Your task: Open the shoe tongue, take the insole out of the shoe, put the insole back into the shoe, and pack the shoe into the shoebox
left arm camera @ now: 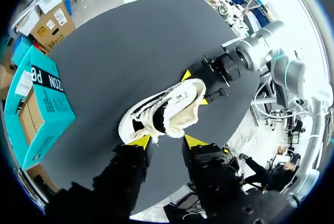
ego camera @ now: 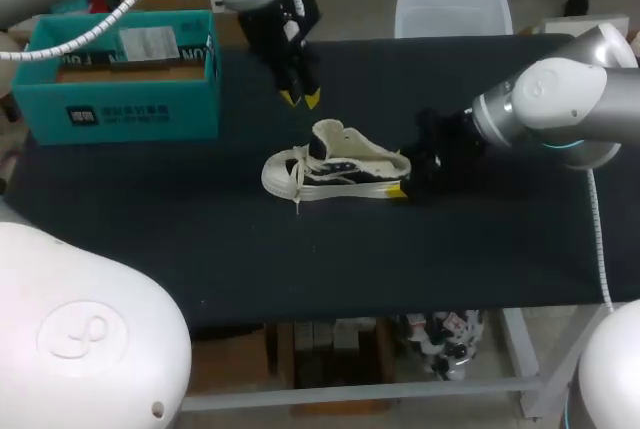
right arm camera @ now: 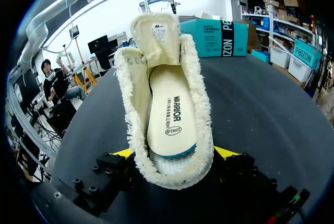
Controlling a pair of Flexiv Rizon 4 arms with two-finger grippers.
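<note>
Cream-white, the shoe [ego camera: 335, 171] lies mid-worktop [ego camera: 200, 249] with its toe toward 9 o'clock, its tongue [right arm camera: 156, 36] folded up and back and the insole [right arm camera: 172, 112] flat inside. At the shoe's 3 o'clock our right end effector [ego camera: 408, 187] pinches the heel, one yellow tip on each side. Our left end effector [ego camera: 300, 99] hangs at its 12 o'clock, fingers spread on nothing, and the teal shoebox [ego camera: 120, 74] stands open at 10 o'clock, well apart.

The shoe [ego camera: 335, 174] has rough fleecy lining, a smooth insole [right arm camera: 171, 109]; the table [ego camera: 300, 259] is matt cloth.
</note>
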